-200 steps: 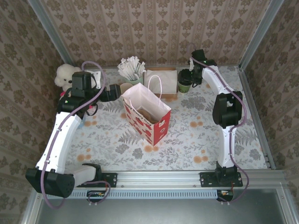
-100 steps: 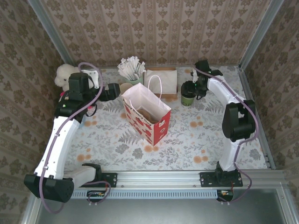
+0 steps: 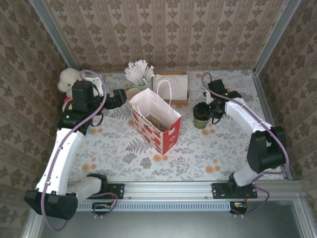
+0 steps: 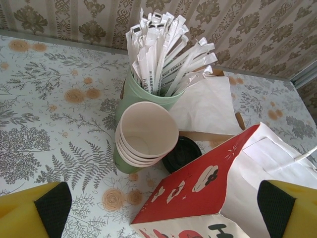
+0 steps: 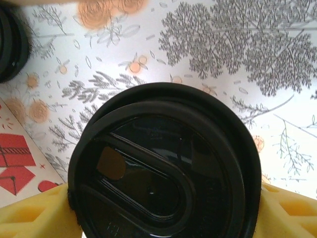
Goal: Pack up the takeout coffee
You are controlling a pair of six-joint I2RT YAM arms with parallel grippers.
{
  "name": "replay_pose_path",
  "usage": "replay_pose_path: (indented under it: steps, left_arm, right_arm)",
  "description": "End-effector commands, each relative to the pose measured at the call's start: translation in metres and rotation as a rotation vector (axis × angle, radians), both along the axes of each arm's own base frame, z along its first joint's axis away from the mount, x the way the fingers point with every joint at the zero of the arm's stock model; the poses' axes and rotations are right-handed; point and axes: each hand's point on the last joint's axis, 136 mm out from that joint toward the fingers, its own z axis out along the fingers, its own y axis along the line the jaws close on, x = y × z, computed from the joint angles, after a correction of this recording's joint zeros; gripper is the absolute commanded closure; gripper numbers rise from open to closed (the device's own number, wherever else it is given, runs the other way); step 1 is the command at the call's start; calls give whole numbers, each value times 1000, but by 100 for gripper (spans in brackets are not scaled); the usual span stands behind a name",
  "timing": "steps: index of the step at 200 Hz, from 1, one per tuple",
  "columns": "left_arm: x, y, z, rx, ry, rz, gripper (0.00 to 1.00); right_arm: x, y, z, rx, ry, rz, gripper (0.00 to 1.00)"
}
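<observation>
Takeout coffee (image 3: 200, 119) is sitting pinched in the right gripper (image 3: 206, 112); left gripper (image 3: 120, 97) is gaping. Likely next, letting go of it beside the paper bag (image 3: 156, 121).

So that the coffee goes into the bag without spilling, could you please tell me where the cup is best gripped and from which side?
Grip the cup just under its black lid, from the side away from the bag, one finger on each flank: it stands upright, and the lid's wider rim should stop slipping. The right tool holds it so.
</observation>
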Motion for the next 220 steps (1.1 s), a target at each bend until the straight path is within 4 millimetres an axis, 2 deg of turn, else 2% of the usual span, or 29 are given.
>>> replay_pose_path:
  steps: [1,35,55,86,91,126,154,174,220]
  left_arm:
    - [-4,1,10,-38,-32,8,0]
    - [-6,1,12,-37,-37,7,0]
    - [-7,2,12,-38,-39,7,0]
    - [-10,2,9,-43,-35,8,0]
    - [-10,2,9,-45,-36,9,0]
    - [-11,4,4,-38,-24,19,0]
    - [-12,7,1,-26,-20,31,0]
    - [-12,8,-2,-22,-12,35,0]
    - [-12,11,-7,-6,1,51,0]
  right_arm:
    - [-9,1,1,-18,-21,11,27]
    - [-19,-1,-1,-30,-17,7,24]
    - [-24,-1,5,-33,-22,13,12]
    - [-28,-4,14,-46,-31,2,4]
    - [-29,-4,15,-46,-28,-4,0]
    - [-31,-9,23,-78,6,-58,0]
    - [-28,-5,25,-88,50,-60,0]
    - [-26,1,24,-80,82,-43,0]
    - [-24,-3,20,-155,131,-18,0]
